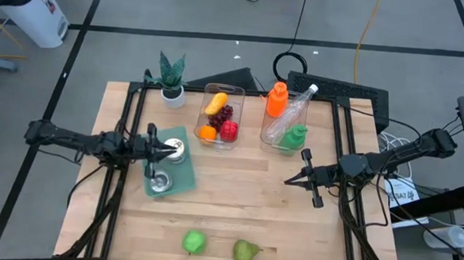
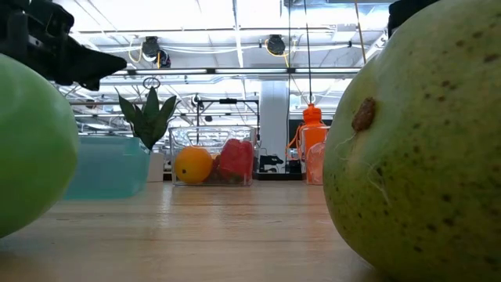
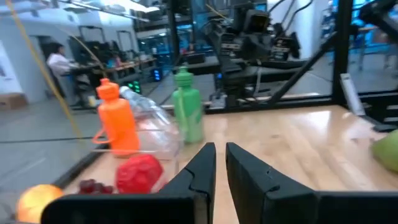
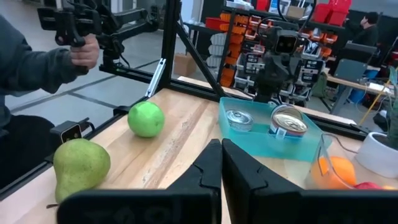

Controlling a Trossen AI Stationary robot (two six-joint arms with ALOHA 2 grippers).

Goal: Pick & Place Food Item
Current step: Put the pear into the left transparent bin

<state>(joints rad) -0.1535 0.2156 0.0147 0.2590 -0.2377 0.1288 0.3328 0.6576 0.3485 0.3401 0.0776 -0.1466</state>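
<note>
Pear [image 1: 245, 251] and green apple [image 1: 195, 242] lying loose side by side near the worktop [image 1: 235, 196] front edge, pear stem pointing toward 3 o'clock, so long axis running left to right. From the right claw [image 1: 287, 181], pear at about 7 o'clock, fairly near; from the left claw [image 1: 178, 152], apple at about 5 o'clock, similarly near. Judged slightly handier for the right arm on the pear. Both claws pinched shut on nothing, hovering mid-worktop. Clear fruit bin [image 1: 221, 115] at 12 o'clock, a likely drop spot.
</note>
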